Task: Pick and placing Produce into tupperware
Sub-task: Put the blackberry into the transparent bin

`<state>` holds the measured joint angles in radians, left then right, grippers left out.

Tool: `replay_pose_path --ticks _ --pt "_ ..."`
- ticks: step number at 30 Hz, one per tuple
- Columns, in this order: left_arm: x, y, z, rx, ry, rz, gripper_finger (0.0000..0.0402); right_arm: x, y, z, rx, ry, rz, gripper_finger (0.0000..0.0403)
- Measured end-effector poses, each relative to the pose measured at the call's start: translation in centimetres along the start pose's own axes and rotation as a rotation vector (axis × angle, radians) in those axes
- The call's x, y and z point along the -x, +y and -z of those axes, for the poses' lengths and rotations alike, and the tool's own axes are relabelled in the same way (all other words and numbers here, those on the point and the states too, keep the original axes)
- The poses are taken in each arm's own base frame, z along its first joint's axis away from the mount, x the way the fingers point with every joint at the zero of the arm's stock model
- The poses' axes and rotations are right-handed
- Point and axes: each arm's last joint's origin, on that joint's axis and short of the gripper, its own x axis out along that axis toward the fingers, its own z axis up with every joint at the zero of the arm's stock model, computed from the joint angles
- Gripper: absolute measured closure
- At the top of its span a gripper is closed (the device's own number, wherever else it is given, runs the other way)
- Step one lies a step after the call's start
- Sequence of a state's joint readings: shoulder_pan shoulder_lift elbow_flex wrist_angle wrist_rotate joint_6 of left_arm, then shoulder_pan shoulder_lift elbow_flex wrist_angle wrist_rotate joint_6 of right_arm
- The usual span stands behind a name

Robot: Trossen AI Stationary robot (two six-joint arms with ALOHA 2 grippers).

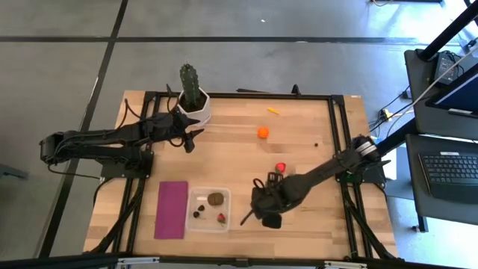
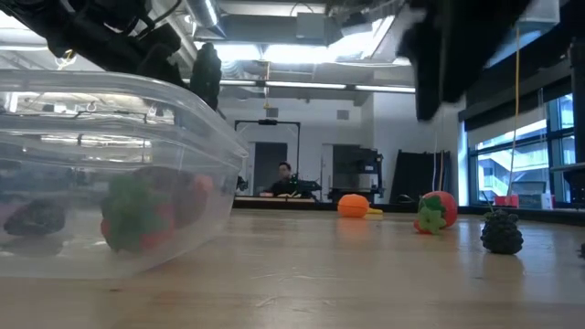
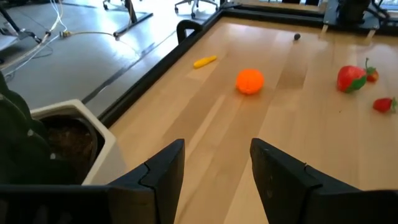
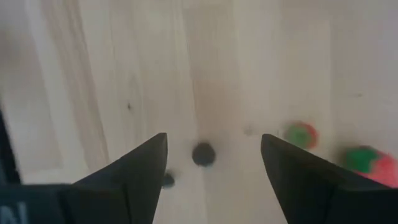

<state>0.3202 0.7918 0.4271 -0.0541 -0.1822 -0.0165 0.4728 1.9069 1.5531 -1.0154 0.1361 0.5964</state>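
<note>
Left gripper at the table's far left, just beside a cactus in a white pot, fingers parted and holding nothing. Next, toward the near edge, a flat magenta rectangle, and right beside it the tupperware, holding four pieces: one brown kiwi, two dark berries, one strawberry. Further right, out on bare wood, one thin yellow piece near the far rail, one orange ball nearer in, one red strawberry nearer still. Right gripper low over the table just right of the tupperware, fingers spread wide and empty, one small dark berry on the wood between them. Last, one tiny dark berry alone toward the right rail, well apart from everything else.
</note>
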Motion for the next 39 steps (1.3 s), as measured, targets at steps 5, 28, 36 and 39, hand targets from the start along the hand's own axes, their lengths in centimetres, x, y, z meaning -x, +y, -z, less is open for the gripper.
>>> replay_pose_path --ticks 5,28,36,39 --pt "0.0 0.0 0.2 -0.004 0.021 0.000 0.0225 -3.7 -0.2 2.2 0.027 -0.027 -0.018 0.0141" --pt "0.0 0.0 0.3 -0.005 0.028 0.000 0.0225 -8.6 -1.2 6.3 0.000 0.024 -0.069 0.0176" --pt "0.0 0.0 0.3 -0.005 0.028 0.000 0.0225 -8.7 -1.5 6.3 -0.006 0.037 -0.065 0.0250" --pt "0.0 0.0 0.3 -0.005 0.028 0.000 0.0225 -8.8 -1.5 6.3 -0.006 0.038 -0.065 0.0278"
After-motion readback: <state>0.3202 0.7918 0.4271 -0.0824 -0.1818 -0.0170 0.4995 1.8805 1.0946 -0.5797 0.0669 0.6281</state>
